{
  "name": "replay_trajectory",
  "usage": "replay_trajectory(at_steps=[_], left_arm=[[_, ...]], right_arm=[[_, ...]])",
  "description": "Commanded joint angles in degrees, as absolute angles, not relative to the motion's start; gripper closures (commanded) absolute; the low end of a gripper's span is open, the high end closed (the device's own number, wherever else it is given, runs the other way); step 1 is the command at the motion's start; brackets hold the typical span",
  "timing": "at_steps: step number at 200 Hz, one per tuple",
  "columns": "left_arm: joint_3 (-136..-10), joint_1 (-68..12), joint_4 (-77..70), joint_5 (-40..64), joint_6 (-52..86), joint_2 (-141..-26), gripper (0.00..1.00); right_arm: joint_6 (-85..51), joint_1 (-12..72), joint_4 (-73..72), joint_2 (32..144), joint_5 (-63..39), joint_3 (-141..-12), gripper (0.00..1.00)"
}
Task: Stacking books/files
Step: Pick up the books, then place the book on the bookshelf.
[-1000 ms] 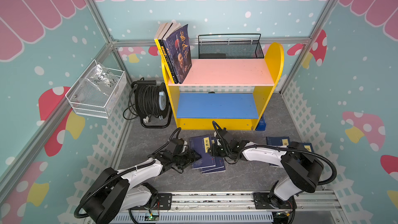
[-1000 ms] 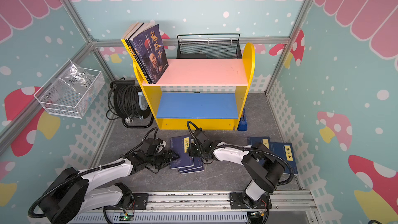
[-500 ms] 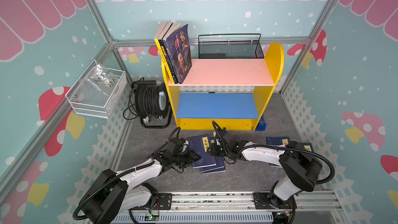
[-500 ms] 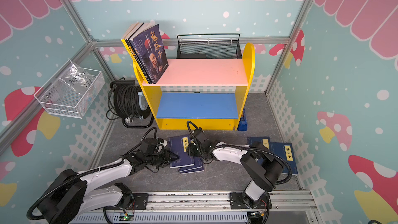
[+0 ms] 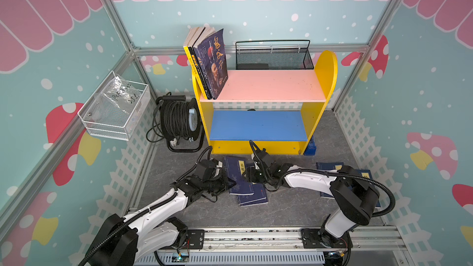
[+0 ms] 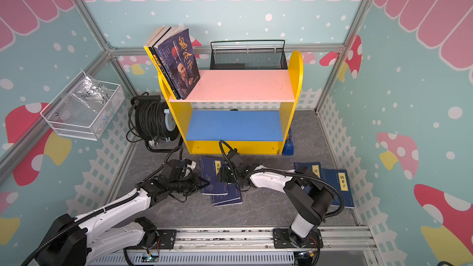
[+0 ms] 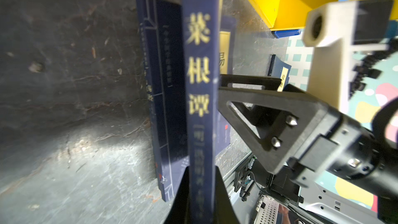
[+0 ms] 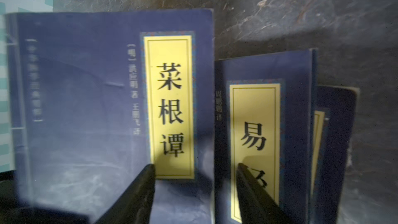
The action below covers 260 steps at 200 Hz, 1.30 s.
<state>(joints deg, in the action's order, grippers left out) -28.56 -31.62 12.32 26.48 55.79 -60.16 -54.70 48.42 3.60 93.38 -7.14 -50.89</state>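
The left end effector point(image 7: 201, 179) pinches the spine edge of the top navy book point(image 5: 235, 172); the right end effector point(image 8: 195, 167) hangs spread over its cover. This book tops two other navy books point(image 5: 252, 198) at the table's point(image 5: 294, 208) middle, before the yellow shelf point(image 5: 256, 147)

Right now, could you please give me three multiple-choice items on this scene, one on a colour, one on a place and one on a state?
1. The lower shelf board is: A. green; B. blue; C. red.
2. The upright books stand on: A. the pink top shelf; B. the lower shelf board; C. no shelf at all.
3. The left claw is: A. wide open; B. shut on nothing; C. shut on a navy book.
Answers: B, the board shows blue in both top views; A, they stand at that shelf's left end; C, the left wrist view shows the book's spine pinched in the claw.
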Motion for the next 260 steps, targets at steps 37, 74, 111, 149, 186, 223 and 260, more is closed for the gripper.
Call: replay_trajectory(at_steps=[37, 74, 111, 149, 186, 223, 260], left_arm=[[-50.72, -31.64, 35.48, 26.81, 44.60, -54.68, 1.00], [-61.24, -31.57, 38.99, 28.71, 40.79, -57.52, 1.00], [-66.79, -30.78, 34.88, 28.21, 36.60, -66.06, 1.00], [-67.95, -28.88, 28.73, 30.41, 36.15, -72.29, 1.00], [-66.16, -26.81, 23.07, 31.61, 39.15, -73.68, 1.00], [-62.35, -24.47, 16.71, 34.37, 43.52, -73.79, 1.00], [-61.37, -23.73, 15.30, 36.50, 44.77, -73.60, 1.00]], right_arm=[[-51.43, 47.64, 11.71, 80.02, 1.23, -55.37, 0.23], [-51.06, 46.74, 14.76, 69.52, 6.40, -54.73, 0.17], [-52.25, 46.62, 11.65, 61.26, 9.67, -50.64, 0.08], [-53.97, 46.08, 4.68, 58.85, 9.82, -45.30, 0.01], [-56.51, 42.69, -7.84, 59.41, 3.07, -38.99, 0.01], [-57.19, 39.92, -20.40, 61.71, -8.76, -34.14, 0.00], [-56.77, 38.80, -31.97, 65.61, -19.09, -32.69, 0.00]])
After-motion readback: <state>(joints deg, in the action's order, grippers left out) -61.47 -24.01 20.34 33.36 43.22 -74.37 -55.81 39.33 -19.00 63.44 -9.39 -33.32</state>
